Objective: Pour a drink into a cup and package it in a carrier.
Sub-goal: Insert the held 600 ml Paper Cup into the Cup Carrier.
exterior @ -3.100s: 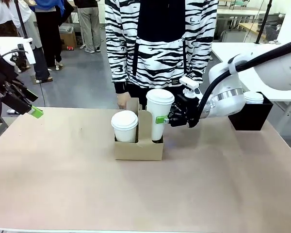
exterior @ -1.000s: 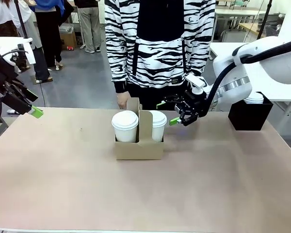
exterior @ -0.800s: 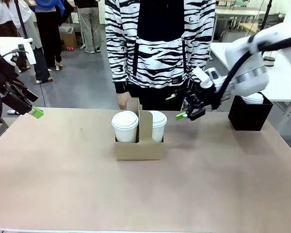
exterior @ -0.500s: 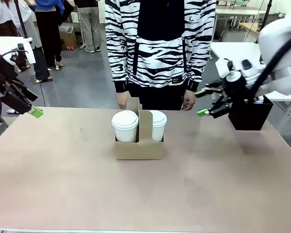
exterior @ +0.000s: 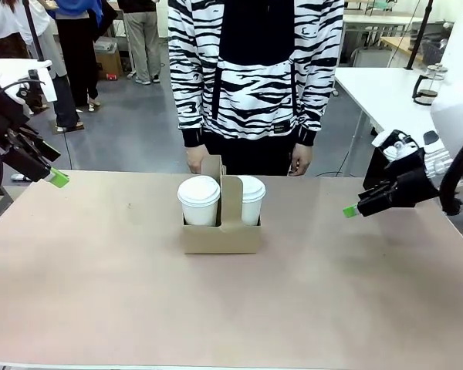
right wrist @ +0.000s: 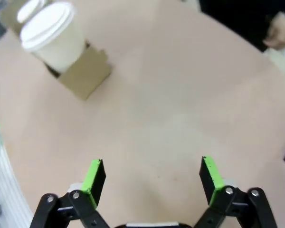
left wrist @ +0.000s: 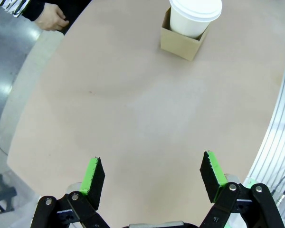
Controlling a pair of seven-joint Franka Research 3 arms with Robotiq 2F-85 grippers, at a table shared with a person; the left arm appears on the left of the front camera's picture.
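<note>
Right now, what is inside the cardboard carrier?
Two white lidded cups sit in the carrier, one in each slot either side of its upright handle. Their lids hide any drink inside, and the carrier walls cover their lower halves.

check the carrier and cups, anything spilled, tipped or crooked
Nothing stands out. The carrier sits flat on the table, with a lidded cup upright in the left slot and another cup upright in the right. No spill shows on the table. Both hands, left and right, are open and well clear.
</note>
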